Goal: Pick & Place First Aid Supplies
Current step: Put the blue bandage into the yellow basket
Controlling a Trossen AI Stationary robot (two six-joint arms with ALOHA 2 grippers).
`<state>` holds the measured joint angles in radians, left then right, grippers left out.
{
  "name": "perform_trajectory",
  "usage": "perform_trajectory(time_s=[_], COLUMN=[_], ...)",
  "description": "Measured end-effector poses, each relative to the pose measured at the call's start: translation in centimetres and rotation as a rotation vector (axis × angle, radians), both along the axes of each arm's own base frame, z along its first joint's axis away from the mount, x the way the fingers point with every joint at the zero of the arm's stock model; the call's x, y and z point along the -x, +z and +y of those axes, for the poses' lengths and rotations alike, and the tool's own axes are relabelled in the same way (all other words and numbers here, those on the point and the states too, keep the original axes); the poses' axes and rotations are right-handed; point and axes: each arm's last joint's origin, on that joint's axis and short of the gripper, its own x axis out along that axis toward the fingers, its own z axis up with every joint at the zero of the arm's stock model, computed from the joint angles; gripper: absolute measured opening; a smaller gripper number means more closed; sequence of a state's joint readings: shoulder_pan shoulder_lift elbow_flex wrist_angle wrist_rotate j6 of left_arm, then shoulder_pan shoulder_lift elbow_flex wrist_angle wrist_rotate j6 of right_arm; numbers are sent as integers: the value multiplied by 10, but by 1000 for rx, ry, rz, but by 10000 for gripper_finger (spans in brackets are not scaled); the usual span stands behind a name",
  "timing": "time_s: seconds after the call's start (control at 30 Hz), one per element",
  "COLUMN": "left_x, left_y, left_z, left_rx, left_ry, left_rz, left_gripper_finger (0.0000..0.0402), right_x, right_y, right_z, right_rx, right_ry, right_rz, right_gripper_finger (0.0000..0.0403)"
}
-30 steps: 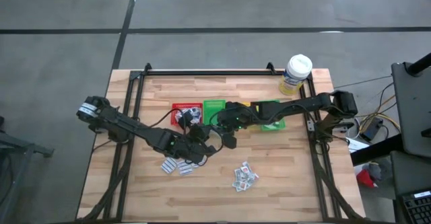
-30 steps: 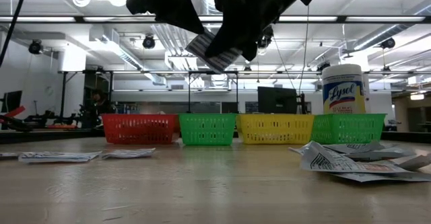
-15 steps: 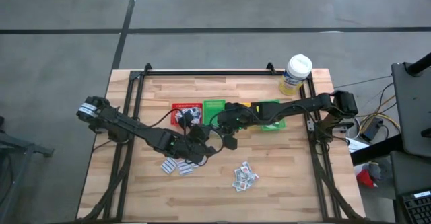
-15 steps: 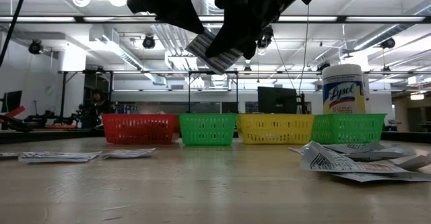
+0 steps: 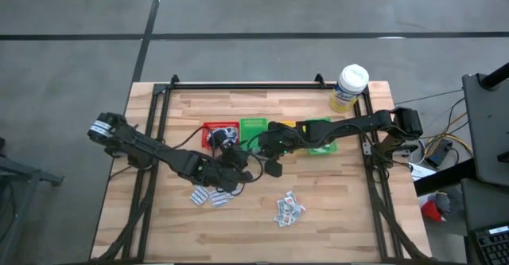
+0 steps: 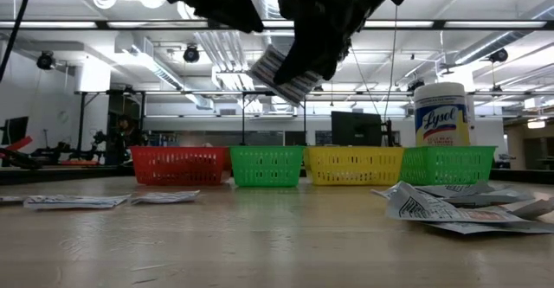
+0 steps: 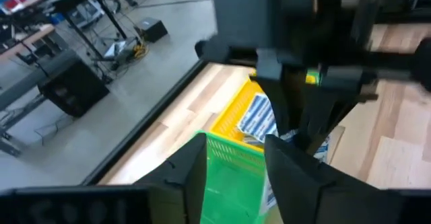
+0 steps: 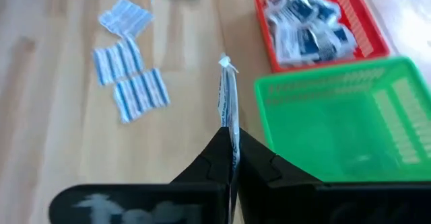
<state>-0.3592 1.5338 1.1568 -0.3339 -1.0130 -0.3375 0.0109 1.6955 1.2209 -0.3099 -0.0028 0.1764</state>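
Note:
A white packet with blue stripes (image 6: pixel 284 73), one of the first aid supplies, hangs in the air above the table's middle. My right gripper (image 8: pixel 231 140) is shut on it. My left gripper (image 7: pixel 236 143) stands open just to the packet's left (image 5: pixel 235 165), with nothing between its fingers. More packets lie flat on the wood in two loose groups (image 5: pixel 208 195) (image 5: pixel 289 208). Others fill the red bin (image 8: pixel 316 22), and one lies in the yellow bin (image 7: pixel 259 116). My right gripper pinches one end of the striped packet (image 8: pixel 229 126) between its two fingers. The fingers slant down from the table's right side. The packet sticks out past the fingertips, edge-on in the wrist view, tilted and lifted clear of the table.
Red (image 5: pixel 220 131), green (image 5: pixel 253 128), yellow (image 6: pixel 353 164) and green (image 5: pixel 318 134) bins stand in a row behind the grippers. A white-capped bottle (image 5: pixel 350 87) stands at the far right corner. Bare wood lies along the near edge.
My left gripper has come off the striped packet, which now hangs from my right gripper alone. The packet has tipped a little and shifted slightly toward the table's right. Both arms have stayed where they were.

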Motion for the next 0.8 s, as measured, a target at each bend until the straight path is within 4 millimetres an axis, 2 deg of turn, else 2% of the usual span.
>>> perform_trajectory(time_s=[0.13,0.3,0.47,0.8], left_x=[9,23,31,43], left_y=[12,15,7,-18], left_z=[2,4,3,-4], left_rx=[-12,13,49,56], left_ry=[-11,10,45,44], left_rz=[-4,23,62,113], left_gripper_finger=[159,159,159,159], right_x=[3,17,36,53], right_y=[-3,-4,0,8], right_z=[-1,-9,-26,-69], right_rx=[6,75,187,321], right_ry=[-7,-9,46,158], right_rz=[44,166,308,365], right_gripper_finger=[8,8,8,8])
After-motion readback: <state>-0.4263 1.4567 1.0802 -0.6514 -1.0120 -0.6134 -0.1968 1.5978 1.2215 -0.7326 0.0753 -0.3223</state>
